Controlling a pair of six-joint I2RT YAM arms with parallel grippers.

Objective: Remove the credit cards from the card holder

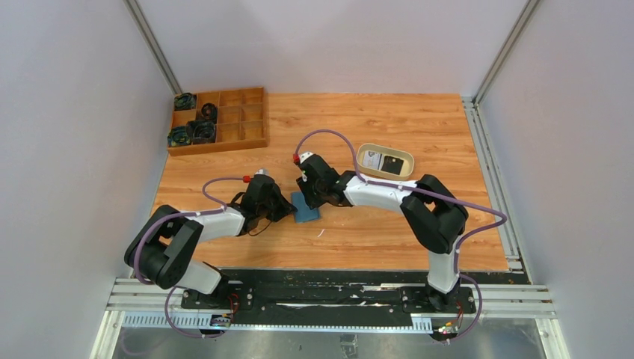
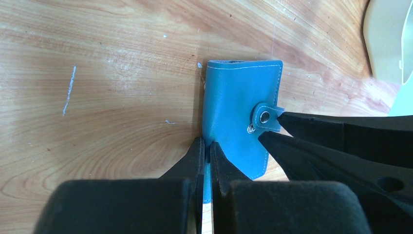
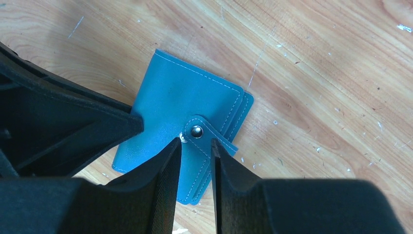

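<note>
The teal-blue card holder (image 1: 306, 209) lies folded on the wooden table between my two grippers. My left gripper (image 1: 282, 206) is shut on the card holder's near edge (image 2: 207, 152); the holder's body (image 2: 234, 97) stretches away from its fingers. My right gripper (image 1: 312, 196) comes from the other side. Its fingers stand part open at the snap tab (image 3: 197, 132), with the right gripper (image 3: 195, 146) just behind the metal stud. The tab sits shifted off a second metal snap part (image 2: 250, 128). No cards show in the holder.
A cream oval tray (image 1: 363, 158) with a white and a black card stands behind the right arm; its rim shows in the left wrist view (image 2: 384, 39). A wooden compartment box (image 1: 254, 131) with dark round parts is at the back left.
</note>
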